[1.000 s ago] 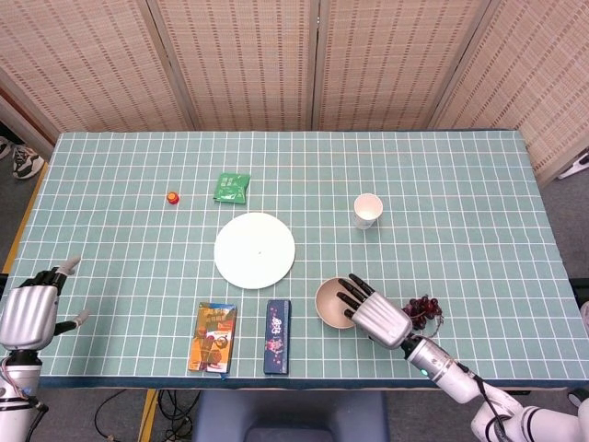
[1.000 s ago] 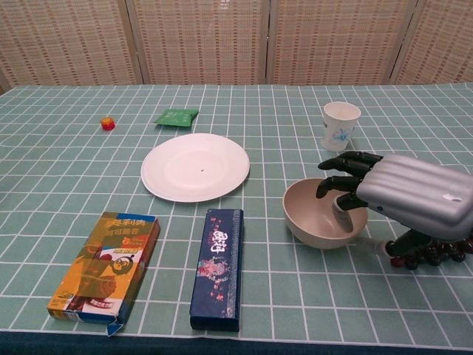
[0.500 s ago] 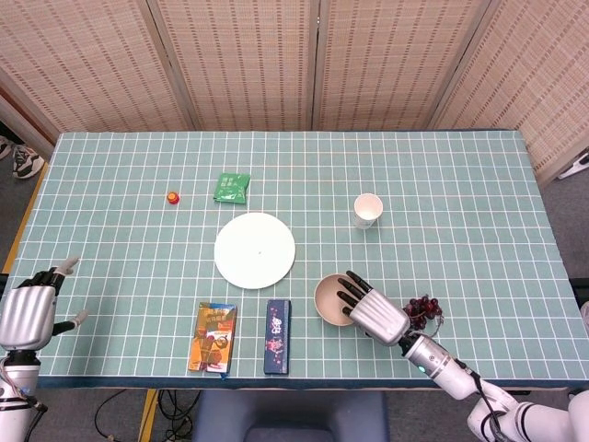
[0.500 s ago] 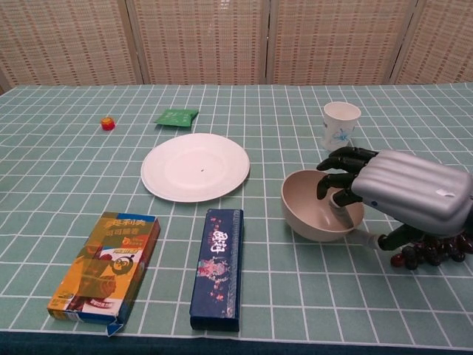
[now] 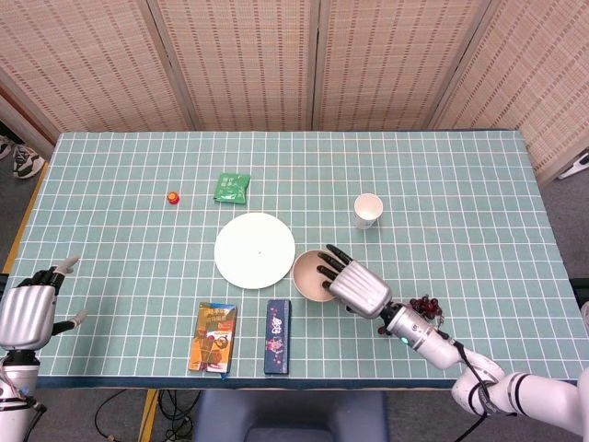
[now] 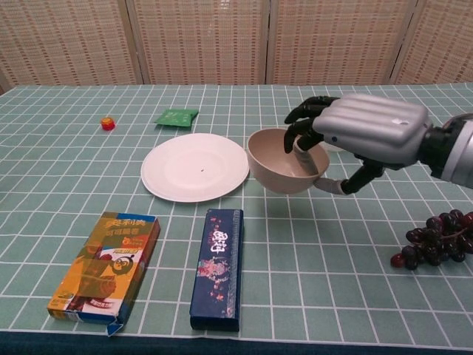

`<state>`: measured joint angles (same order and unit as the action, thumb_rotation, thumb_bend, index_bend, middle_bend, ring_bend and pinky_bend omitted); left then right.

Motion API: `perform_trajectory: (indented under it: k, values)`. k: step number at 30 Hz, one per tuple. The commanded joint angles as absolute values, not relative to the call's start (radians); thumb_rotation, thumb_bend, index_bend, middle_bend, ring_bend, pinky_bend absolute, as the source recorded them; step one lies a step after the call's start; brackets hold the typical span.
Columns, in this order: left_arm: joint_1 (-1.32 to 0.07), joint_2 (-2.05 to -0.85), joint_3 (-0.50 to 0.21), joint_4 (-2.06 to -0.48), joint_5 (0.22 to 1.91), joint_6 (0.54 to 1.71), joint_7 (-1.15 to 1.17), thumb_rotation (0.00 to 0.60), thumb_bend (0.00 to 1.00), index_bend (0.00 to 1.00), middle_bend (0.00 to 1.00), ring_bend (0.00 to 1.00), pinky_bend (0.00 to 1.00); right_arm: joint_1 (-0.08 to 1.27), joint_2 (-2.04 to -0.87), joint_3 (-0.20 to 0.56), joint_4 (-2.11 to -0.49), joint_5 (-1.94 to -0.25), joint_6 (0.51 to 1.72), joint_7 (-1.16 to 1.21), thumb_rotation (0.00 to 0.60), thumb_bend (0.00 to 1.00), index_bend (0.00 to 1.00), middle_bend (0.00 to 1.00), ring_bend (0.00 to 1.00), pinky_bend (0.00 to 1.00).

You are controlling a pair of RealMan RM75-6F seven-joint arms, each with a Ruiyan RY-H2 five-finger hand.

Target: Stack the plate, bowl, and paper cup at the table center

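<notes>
My right hand (image 5: 357, 287) (image 6: 369, 132) grips a beige bowl (image 5: 310, 274) (image 6: 281, 160) by its right rim, fingers inside it, and holds it tilted above the table just right of the white plate (image 5: 255, 250) (image 6: 195, 166). The plate lies flat near the table's middle. A white paper cup (image 5: 368, 210) stands upright behind the bowl; in the chest view my right hand hides it. My left hand (image 5: 30, 309) hovers open at the table's near left corner, holding nothing.
A green packet (image 5: 232, 187) (image 6: 177, 117) and a small red object (image 5: 172, 196) (image 6: 108, 123) lie behind the plate. An orange box (image 5: 213, 337) (image 6: 107, 264) and a dark blue box (image 5: 278, 335) (image 6: 218, 265) lie near the front edge. Dark grapes (image 5: 426, 305) (image 6: 434, 239) sit at front right.
My right hand has lifted the bowl off the table and carried it left and away, toward the plate. The grapes are now uncovered. My left hand has not moved.
</notes>
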<state>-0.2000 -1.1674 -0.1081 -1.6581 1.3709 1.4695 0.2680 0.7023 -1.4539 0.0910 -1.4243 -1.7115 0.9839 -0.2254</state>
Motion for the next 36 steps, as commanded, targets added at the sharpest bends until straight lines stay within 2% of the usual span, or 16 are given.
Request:
perform_trajectory:
  k: [1, 8, 16, 27, 36]
  values:
    - [-0.199, -1.165, -0.108, -1.661, 1.374, 1.47, 0.272, 0.6, 0.11, 0.17, 0.33, 0.36, 0.49, 0.772, -1.442, 0.153, -1.445, -1.645, 0.898, -0.24, 0.6, 0.4, 0.61, 0.28, 0.11, 0.07]
    - [-0.196, -1.157, -0.108, -1.677, 1.385, 1.478, 0.286, 0.6, 0.11, 0.17, 0.33, 0.35, 0.49, 0.885, -1.508, 0.21, -1.373, -1.549, 0.769, -0.27, 0.6, 0.4, 0.61, 0.28, 0.11, 0.07]
    - [-0.189, -1.15, -0.102, -1.687, 1.391, 1.48, 0.297, 0.6, 0.11, 0.17, 0.33, 0.35, 0.49, 0.99, -1.6, 0.245, -1.26, -1.47, 0.679, -0.272, 0.6, 0.4, 0.61, 0.27, 0.11, 0.07]
    - [-0.179, -1.142, -0.097, -1.696, 1.4, 1.486, 0.304, 0.6, 0.11, 0.16, 0.32, 0.35, 0.49, 1.113, -1.731, 0.25, -1.074, -1.398, 0.581, -0.265, 0.6, 0.4, 0.61, 0.26, 0.11, 0.07]
    - [-0.17, -1.139, -0.093, -1.691, 1.401, 1.488, 0.299, 0.6, 0.11, 0.16, 0.32, 0.35, 0.49, 1.159, -1.792, 0.248, -0.984, -1.342, 0.555, -0.276, 0.6, 0.39, 0.61, 0.23, 0.11, 0.07]
